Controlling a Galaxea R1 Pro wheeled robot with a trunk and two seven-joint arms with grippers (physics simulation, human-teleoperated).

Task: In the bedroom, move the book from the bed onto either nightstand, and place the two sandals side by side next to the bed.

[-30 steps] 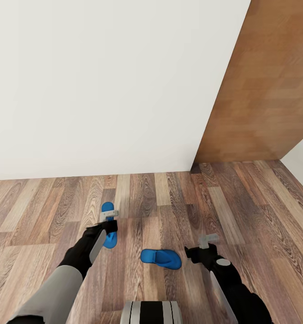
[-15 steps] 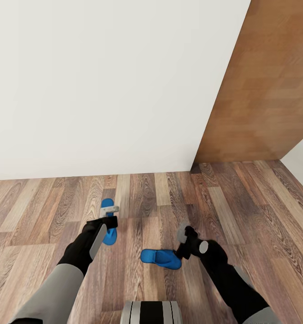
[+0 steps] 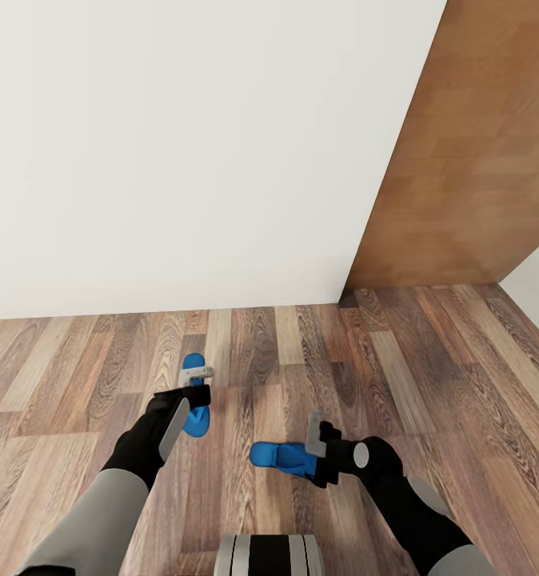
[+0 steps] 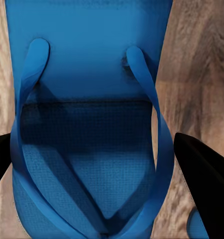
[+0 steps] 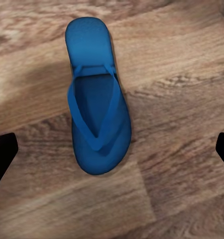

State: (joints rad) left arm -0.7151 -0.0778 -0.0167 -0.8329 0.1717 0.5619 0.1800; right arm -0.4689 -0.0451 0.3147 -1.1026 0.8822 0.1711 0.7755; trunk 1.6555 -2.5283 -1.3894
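sandals: two bright blue flat flip-flops by white wall, apart, at right angles; far one (image 3: 194, 397) held up, near one (image 3: 281, 458) on plank floor
left gripper (image 3: 196, 382): closed on far one
right gripper (image 3: 317, 448): spread, beside near one
progress: far one lifted; pairing pending

We see bare pale wood-plank floor (image 3: 429, 360) open around both bright blue flip-flop sandals, left one (image 3: 194, 400) and right one (image 3: 281, 458). White wall (image 3: 181, 160) and brown wooden door (image 3: 469, 160) stand well behind them. Left gripper (image 3: 196, 386) grips its sandal; right gripper (image 3: 316, 448) crowds the other's end.
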